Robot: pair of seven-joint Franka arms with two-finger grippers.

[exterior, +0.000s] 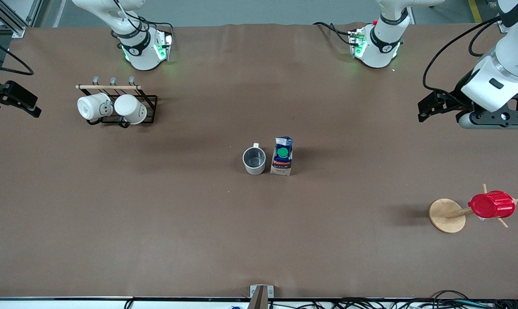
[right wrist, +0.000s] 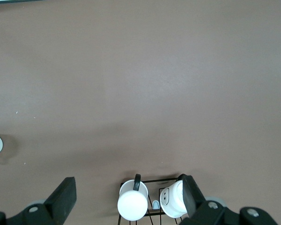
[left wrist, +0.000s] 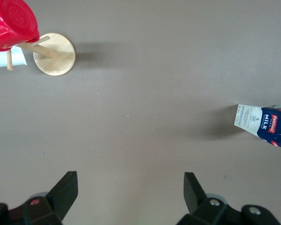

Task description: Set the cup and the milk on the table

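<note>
Currently: small off-white mug w/ dark grey inside (exterior: 254,160) stands upright mid matte brown counter (exterior: 259,240), handle pointing toward robot bases. Blue-and-white gable-top milk carton w/ round green cap (exterior: 282,156) upright just beside it, on the side toward left arm's end; whether they touch can't be told. Left pincer (left wrist: 131,187) released, holding nothing, up over counter at left arm's end. Right pincer (right wrist: 129,192) released too, over counter edge at right arm's end, near black wire rack (exterior: 145,109) w/ two white mugs (exterior: 113,107) w/ black handles. Red ribbed cup (exterior: 492,204) sits on wooden peg stand (exterior: 446,216).
</note>
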